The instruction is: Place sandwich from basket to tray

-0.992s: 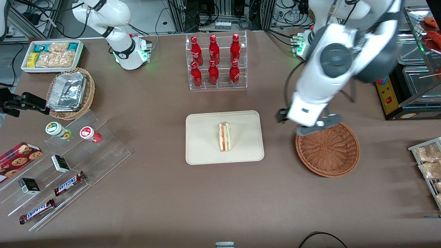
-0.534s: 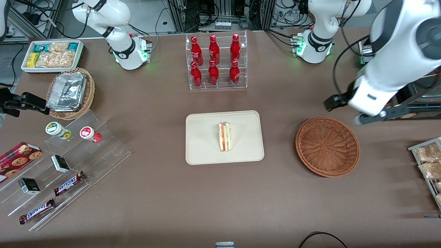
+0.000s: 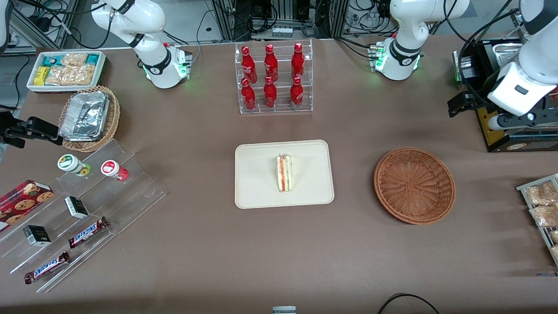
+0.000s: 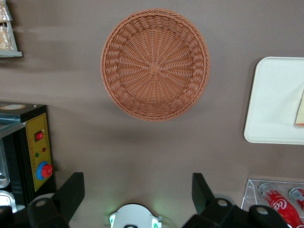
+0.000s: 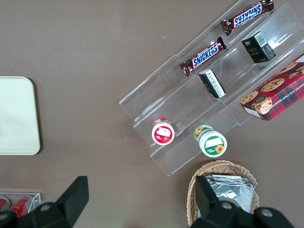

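Sandwich (image 3: 284, 173): lies on the tray (image 3: 257, 192), near its middle, filling stripe facing up; only a sliver of it shows in the left wrist view (image 4: 300, 110)
Tray: flat on the table (image 3: 209, 253), nearer the front camera than the bottle rack (image 3: 273, 78); in the left wrist view its rim (image 4: 266, 118) is well apart from the basket
Basket (image 3: 414, 185): holds nothing, sits on the table beside the tray, toward the working arm's end; seen from above in the left wrist view (image 4: 155, 64)
Gripper (image 3: 475, 113): raised above the table at the working arm's end, farther from the front camera than the basket, next to a black box with a yellow panel (image 3: 490, 126); in the left wrist view (image 4: 135, 190) the two fingers (image 4: 71, 190) stand wide apart and grasp nothing
Bottle rack: clear, two rows of red bottles, well apart from the gripper
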Robot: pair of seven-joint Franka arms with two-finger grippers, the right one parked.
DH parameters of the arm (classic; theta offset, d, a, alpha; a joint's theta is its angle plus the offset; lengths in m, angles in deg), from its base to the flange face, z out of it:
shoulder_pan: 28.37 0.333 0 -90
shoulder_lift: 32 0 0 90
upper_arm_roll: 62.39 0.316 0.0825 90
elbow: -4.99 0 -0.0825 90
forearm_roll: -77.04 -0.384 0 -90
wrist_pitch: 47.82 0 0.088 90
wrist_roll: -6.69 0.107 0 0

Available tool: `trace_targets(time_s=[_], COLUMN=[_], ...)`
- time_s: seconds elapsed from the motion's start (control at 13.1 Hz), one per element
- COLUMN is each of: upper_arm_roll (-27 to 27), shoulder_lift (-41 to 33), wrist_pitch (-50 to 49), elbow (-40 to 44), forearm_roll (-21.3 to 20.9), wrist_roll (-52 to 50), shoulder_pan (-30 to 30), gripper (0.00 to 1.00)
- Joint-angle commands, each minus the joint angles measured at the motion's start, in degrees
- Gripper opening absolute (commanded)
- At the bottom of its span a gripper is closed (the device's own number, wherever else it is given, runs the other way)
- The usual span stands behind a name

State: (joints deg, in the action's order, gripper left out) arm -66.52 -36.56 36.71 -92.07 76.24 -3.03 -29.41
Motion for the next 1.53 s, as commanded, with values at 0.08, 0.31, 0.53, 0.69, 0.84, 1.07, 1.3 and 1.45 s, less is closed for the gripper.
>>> trace_targets(time_s=[0.08, 0.31, 0.53, 0.69, 0.84, 1.07, 1.3, 1.45], upper_arm_roll=[-0.9, -1.3, -3.0, -3.2, -3.2, -3.4, -5.9, -4.9], shoulder_lift=[2.9, 6.1, 6.7, 7.1, 7.2, 8.9, 9.0, 8.1], wrist_pitch=[0.4, -0.1, 0.6, 0.6, 0.6, -0.1, -0.1, -0.9], elbow=[4.1, 9.2, 10.0, 10.0, 10.0, 13.5, 14.0, 13.7], forearm_roll=[0.6, 1.3, 0.5, -0.2, -0.2, -0.2, -0.3, -0.3], wrist_roll=[0.9, 0.9, 0.8, 0.6, 0.9, 0.9, 0.8, 0.6], shoulder_pan=[1.0, 1.8, 1.9, 1.9, 2.9, 3.7, 5.0, 4.6], gripper=[1.0, 1.0, 1.0, 1.0, 1.0, 1.0, 1.0, 1.0])
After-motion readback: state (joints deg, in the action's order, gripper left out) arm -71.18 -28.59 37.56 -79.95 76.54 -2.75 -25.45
